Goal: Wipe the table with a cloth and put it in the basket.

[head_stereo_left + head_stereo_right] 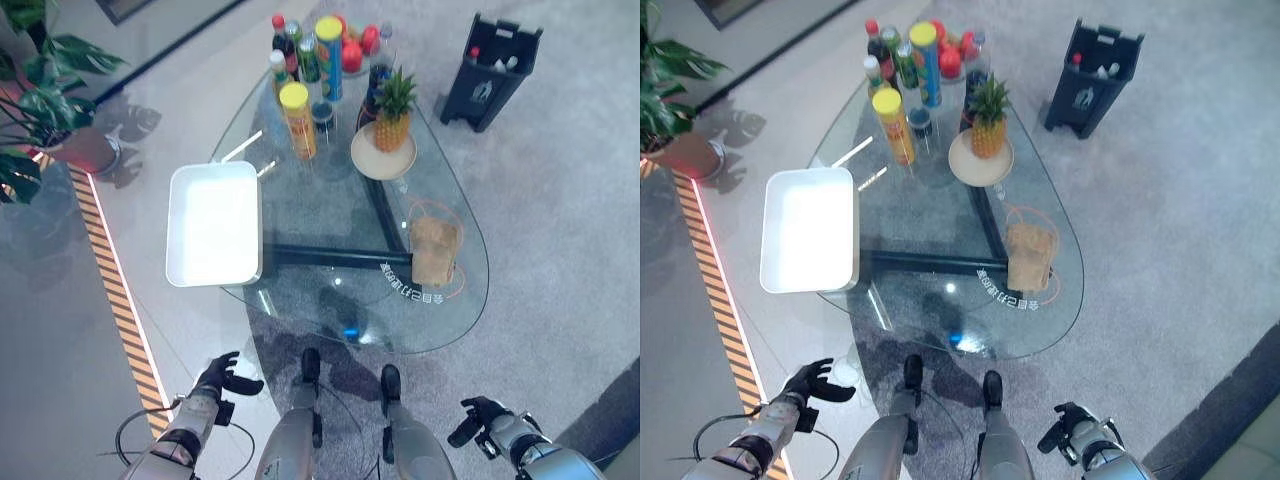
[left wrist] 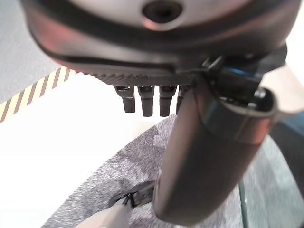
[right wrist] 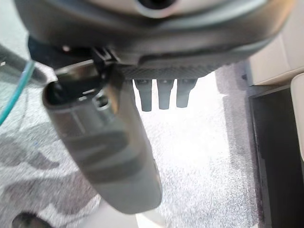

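Left eye view: tan cloth (image 1: 434, 250) crumpled on glass desk (image 1: 330, 215), probably soft and light, easy to pinch mid-fold. Left hand (image 1: 224, 377) and right hand (image 1: 478, 418) empty, fingers relaxed.

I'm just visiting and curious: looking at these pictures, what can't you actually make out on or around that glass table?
- Black bin: its contents are too small to identify in the eye views.
- Brown cloth: crumpled, so its underside is hidden.
- Drinks behind the pineapple: crowded, overlapping one another.
- Left hand and right hand: wrist views show their fingers cut short by the hand's bulk.
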